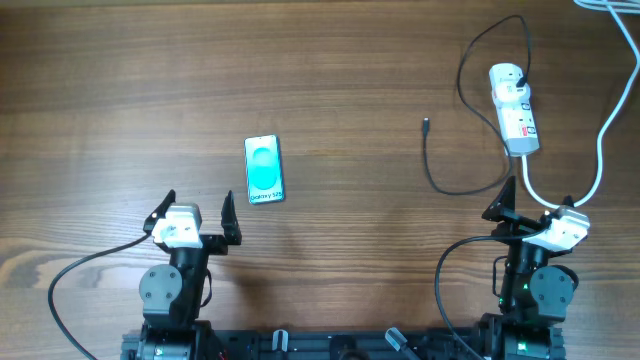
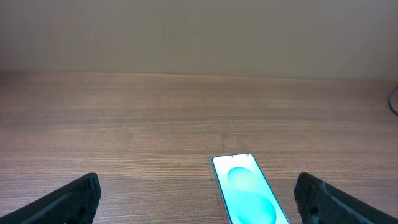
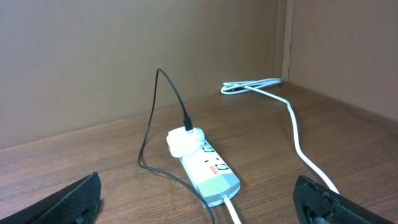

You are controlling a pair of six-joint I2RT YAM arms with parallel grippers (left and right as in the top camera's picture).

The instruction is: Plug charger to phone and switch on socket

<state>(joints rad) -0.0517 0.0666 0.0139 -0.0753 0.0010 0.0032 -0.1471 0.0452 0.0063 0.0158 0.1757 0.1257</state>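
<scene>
one phone, one charger and one socket lie on the surface. the two hands, left hand and right hand, are both spread and hold nothing.

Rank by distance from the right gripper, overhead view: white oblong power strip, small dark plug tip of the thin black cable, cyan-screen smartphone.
1. White power strip, just ahead of the right gripper.
2. Dark plug tip, ahead and leftward.
3. Cyan-screen smartphone, far left.
</scene>
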